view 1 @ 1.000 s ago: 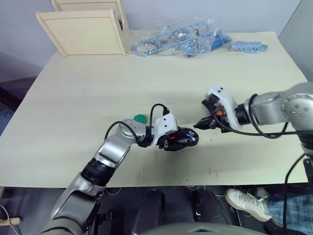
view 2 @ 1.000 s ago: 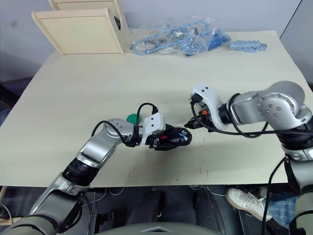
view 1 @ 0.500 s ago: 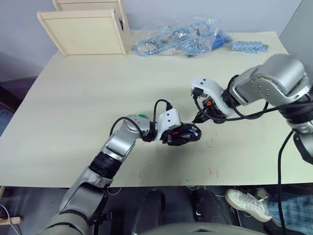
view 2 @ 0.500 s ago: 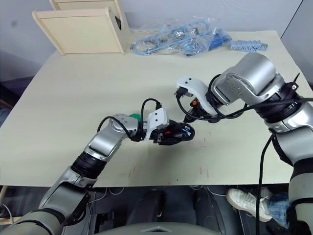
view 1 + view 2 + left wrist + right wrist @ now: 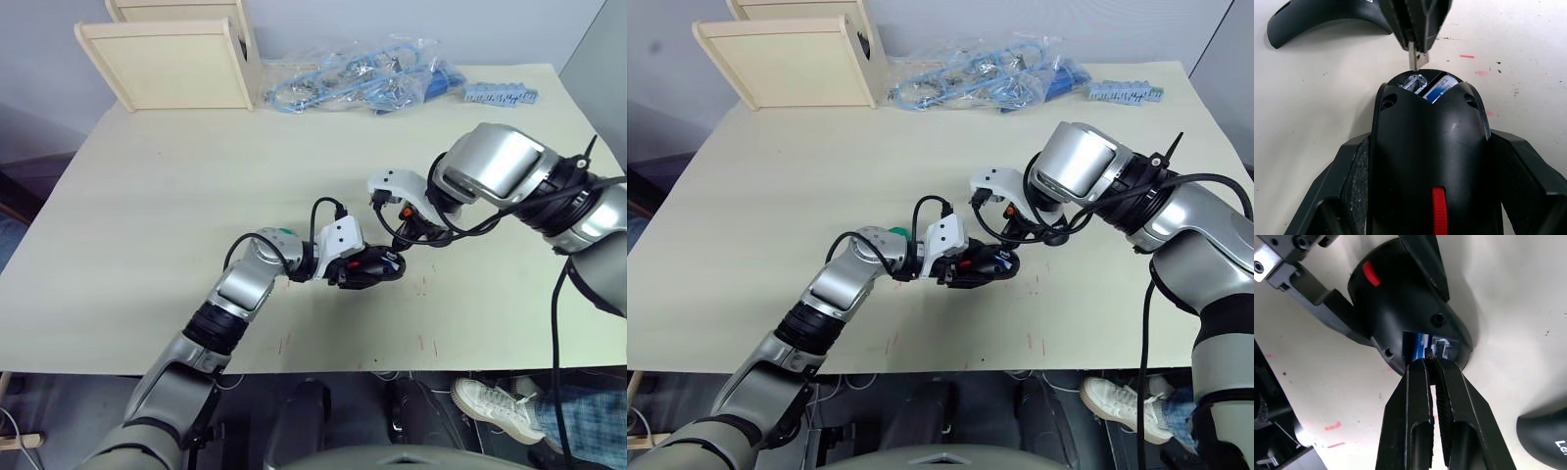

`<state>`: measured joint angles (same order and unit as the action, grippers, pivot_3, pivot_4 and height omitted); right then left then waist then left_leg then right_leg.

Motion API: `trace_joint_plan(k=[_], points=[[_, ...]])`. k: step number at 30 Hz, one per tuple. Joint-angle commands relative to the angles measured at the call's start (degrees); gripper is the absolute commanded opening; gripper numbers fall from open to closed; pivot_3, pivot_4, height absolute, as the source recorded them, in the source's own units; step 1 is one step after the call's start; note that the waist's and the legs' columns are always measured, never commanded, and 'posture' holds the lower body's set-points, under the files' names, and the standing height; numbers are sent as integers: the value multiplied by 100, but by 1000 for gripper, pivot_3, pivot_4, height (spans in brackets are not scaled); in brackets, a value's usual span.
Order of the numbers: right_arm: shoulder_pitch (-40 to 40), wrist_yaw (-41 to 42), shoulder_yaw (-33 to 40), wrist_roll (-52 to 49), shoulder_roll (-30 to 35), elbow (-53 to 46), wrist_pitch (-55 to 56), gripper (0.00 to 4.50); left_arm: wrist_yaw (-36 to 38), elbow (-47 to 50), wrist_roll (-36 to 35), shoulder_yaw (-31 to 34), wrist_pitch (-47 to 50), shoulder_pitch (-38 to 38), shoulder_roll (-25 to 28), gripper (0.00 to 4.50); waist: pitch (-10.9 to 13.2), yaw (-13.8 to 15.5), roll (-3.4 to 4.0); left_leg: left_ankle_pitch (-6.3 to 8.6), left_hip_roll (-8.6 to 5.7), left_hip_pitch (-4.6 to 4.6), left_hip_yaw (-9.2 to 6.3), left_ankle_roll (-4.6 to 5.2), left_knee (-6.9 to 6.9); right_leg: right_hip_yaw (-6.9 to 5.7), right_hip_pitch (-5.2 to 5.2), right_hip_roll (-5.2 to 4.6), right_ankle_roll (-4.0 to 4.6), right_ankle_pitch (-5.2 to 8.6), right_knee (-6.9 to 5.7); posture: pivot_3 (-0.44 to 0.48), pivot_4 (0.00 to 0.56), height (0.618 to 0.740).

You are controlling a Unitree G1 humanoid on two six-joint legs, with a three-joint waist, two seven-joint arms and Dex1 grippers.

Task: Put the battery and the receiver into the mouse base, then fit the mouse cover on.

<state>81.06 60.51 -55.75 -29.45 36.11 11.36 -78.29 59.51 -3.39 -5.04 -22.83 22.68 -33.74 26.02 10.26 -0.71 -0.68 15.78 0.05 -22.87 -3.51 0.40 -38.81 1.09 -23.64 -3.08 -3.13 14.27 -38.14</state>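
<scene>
My left gripper (image 5: 355, 270) is shut on the black mouse base (image 5: 1425, 147), holding it by its sides just above the table (image 5: 147, 215). A red wheel (image 5: 1438, 215) shows on the base. The blue battery (image 5: 1442, 87) lies inside the base's open end. My right gripper (image 5: 399, 249) is shut on the receiver (image 5: 1419, 58), whose silvery plug points into that opening beside the battery. The glossy black mouse cover (image 5: 1327, 19) lies on the table just beyond the base, also seen as mouse cover (image 5: 1547, 431).
A flat green disc (image 5: 284, 233) lies by my left wrist. Pale wooden boxes (image 5: 167, 64) stand at the back left. A clear bag of blue parts (image 5: 353, 78) and a blue strip (image 5: 500, 95) lie along the far edge. A person's shoe (image 5: 495, 406) shows below the table's front edge.
My right gripper has come down slightly with the receiver, close to the open end of the mouse base. My left gripper has shifted slightly with the base.
</scene>
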Motion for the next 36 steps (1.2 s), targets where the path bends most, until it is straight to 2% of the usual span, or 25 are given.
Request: trace_joint_plan(k=[1,14,36], points=[[221,322,-97,406,-101,225,300,0,-103,8,118,-38,10,38,-44,2939,0,-3,0,0,0,0,-1,0,0,0,0,0,0,0,0,0,150,740],[133,989,-120,1165,-321,444,502,0,-112,43,157,-41,63,91,-80,2939,-1,-3,1,-1,-1,0,-2,-2,-2,0,0,0,0,0,-1,0,150,740],[-120,1135,-17,1465,-488,482,487,0,-145,92,153,-38,111,151,-67,2939,-1,-3,1,-2,-1,0,-4,-4,-2,-1,0,-1,0,0,-3,0,150,740]])
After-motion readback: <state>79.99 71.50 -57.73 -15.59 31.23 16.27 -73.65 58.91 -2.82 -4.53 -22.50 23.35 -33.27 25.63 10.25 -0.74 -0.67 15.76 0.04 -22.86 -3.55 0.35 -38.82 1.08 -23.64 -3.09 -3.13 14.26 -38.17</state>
